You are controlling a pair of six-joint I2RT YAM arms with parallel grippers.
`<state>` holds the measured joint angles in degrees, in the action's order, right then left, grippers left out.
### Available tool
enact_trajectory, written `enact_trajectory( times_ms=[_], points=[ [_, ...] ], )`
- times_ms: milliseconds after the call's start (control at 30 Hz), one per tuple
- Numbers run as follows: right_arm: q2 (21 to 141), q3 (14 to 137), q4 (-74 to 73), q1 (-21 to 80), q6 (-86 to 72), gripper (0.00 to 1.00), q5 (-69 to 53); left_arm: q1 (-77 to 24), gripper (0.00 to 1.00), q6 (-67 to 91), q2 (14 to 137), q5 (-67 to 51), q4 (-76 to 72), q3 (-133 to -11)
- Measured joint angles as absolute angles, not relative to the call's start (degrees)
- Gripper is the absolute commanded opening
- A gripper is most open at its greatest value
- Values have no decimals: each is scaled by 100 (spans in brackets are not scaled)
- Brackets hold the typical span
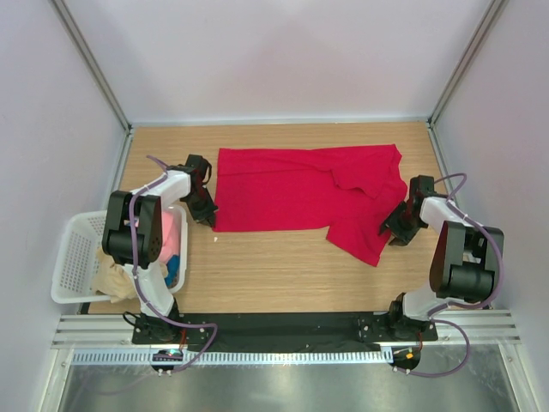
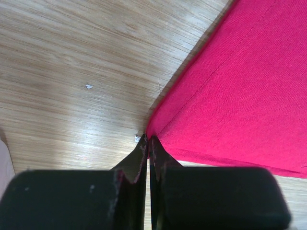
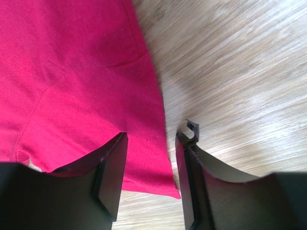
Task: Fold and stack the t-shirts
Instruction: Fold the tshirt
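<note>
Top external — red t-shirt [image 1: 292, 190] on table [image 1: 283, 275]

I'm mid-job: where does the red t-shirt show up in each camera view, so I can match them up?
Top external: red t-shirt spread across the table's middle, between both arms.
Left wrist: red t-shirt fills the right side, one corner at the shut left gripper.
Right wrist: red t-shirt covers the left half, its edge inside the open right gripper.
Shared landmark: the wooden tabletop beside the cloth.
</note>
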<state>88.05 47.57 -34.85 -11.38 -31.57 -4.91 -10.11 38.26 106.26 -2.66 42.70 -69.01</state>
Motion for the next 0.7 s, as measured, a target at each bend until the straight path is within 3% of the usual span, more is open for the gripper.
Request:
enact_trajectory(
  times_ms=[133, 233, 300, 333, 700],
  points=[
    [8761, 4672, -3404, -1149, -3168, 38, -510, -1011, 0, 3826, 10626, -274, 4270, -6901],
    [8764, 4641, -3352, -1149, -3168, 22, -519, -1013, 0, 3824, 10626, -287, 4270, -6901],
    [8766, 4617, -3328, -1149, -3157, 4, -519, -1013, 0, 3819, 10626, -292, 4272, -6901],
    [8764, 4604, -3304, -1151, -3164, 1, -523, -1015, 0, 3811, 10626, -296, 4270, -6901],
    [8143, 4525, -3734, -1155, -3166, 1, -445, -1048, 0, 3695, 10512, -276, 4403, -6908]
  ],
)
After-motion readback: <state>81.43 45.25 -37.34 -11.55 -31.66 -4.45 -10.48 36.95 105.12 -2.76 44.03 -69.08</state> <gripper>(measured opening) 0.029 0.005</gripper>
